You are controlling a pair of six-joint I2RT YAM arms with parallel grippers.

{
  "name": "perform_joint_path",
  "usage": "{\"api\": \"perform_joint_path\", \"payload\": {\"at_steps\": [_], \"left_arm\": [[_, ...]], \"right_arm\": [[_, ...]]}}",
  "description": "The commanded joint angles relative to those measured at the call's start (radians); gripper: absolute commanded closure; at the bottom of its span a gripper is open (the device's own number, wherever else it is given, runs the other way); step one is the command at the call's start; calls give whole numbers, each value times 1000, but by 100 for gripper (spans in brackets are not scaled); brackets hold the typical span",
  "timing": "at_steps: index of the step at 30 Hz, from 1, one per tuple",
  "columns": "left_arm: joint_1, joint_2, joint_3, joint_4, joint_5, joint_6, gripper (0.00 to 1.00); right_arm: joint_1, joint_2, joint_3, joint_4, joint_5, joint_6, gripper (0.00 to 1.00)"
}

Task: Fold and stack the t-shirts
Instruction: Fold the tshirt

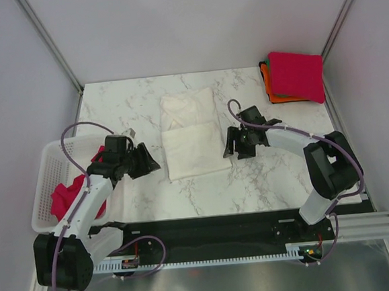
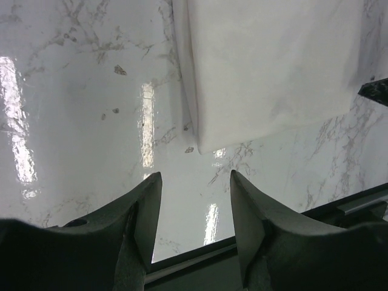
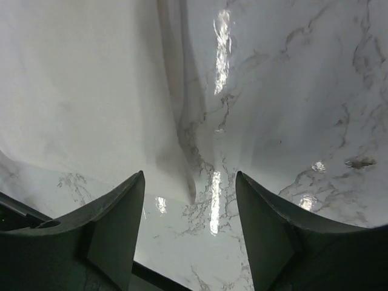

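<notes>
Fig. | white t-shirt point(image 1: 190, 136): I see it folded flat at mid-table point(image 1: 277, 172), between both arms | left gripper point(image 2: 194, 176): jaws spread, empty, shirt corner just ahead, not touching | right gripper point(image 3: 190, 176): jaws spread, empty, shirt edge just ahead

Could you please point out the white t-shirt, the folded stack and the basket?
white t-shirt point(image 1: 192, 137): top external view, middle of the cloth.
folded stack point(image 1: 297, 75): top external view, pink top shirt.
basket point(image 1: 41, 188): top external view, its left wall.

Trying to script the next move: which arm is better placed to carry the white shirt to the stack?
Right, probably: the right gripper is beside the shirt's right edge, and the stack lies far right.
</notes>
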Motion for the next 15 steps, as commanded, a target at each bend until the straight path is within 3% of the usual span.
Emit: {"api": "perform_joint_path", "payload": {"at_steps": [1,8,13,15], "left_arm": [[-12,10,-41,107,81,-67,44],[-32,-4,-134,179,84,-130,45],[-47,-50,-234,236,86,-201,46],[-61,-63,-268,288,84,-236,46]], "right_arm": [[-4,-22,-131,169,-97,59,32],[-2,-9,-216,263,-146,68,35],[-1,-1,-213,255,-149,59,56],[-2,-2,-217,266,-152,59,70]]}}
